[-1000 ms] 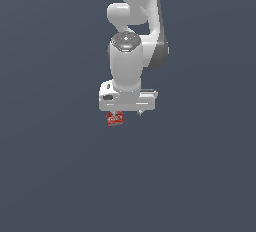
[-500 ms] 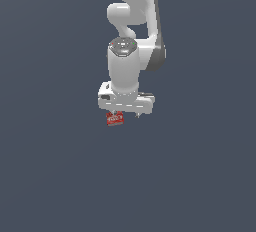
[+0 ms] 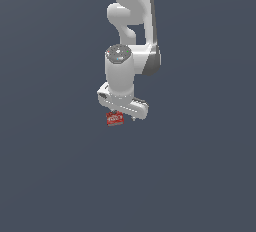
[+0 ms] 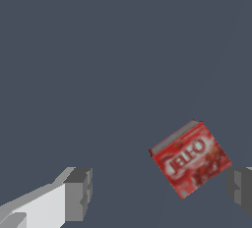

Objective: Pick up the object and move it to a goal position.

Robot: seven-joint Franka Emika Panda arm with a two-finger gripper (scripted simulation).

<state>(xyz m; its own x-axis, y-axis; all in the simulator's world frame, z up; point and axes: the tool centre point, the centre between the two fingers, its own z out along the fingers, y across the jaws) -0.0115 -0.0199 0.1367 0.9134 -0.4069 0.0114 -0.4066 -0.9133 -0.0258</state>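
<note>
One arm fills the upper middle of the exterior view, its wrist pointing straight down so that the claw [image 3: 123,115] hangs just over the grey desk [image 3: 55,176]. The red box [image 3: 115,119] lies on the desk under the claw's end toward the exterior view's left, not under its middle. That vertical pose suits a top-down grasp, yet the offset suggests the claw is not centred on the box. Whether a finger touches the box cannot be told from this view.

Both fingers appear in the wrist view, well apart, with bare desk between them: the claw [image 4: 160,185] is spread and holds nothing. The red box [image 4: 191,159], with white "JELL-O" lettering on its face, sits inside the gap but close to one finger [image 4: 240,185], and far from the other finger [image 4: 78,192]. It lies turned at an angle to the line between the fingers, so its edges are not square to the pads. Judging from this, the pick-up is not yet done; a small sideways shift and perhaps a wrist turn would let the pads meet flat sides. No goal marker shows in either view.
</note>
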